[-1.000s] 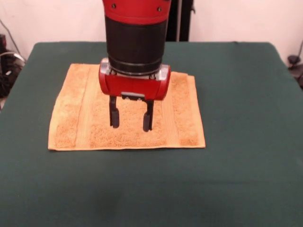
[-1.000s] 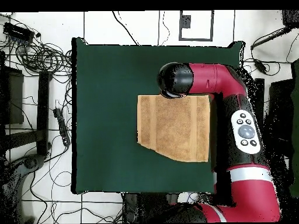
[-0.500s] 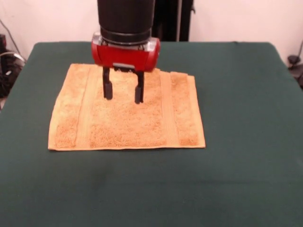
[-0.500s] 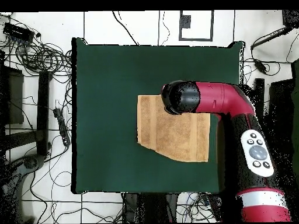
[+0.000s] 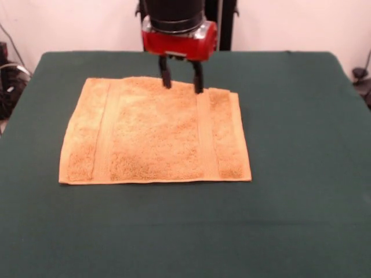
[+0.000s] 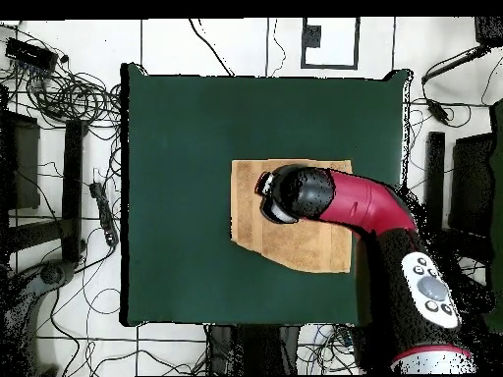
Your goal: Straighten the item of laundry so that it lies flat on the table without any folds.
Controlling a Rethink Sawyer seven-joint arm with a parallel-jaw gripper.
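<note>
The golden-orange towel (image 5: 155,132) lies spread out on the green table (image 5: 301,174), two woven bands running across it. My claw (image 5: 181,81) hangs above it, fingers apart, holding nothing.

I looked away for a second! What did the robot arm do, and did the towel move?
The gripper drew back over the towel toward its far edge in the front view, jaws open and empty the whole time. Nothing was grabbed or dropped. The towel stayed where it was on the green table, with one far corner turned under as before.
</note>
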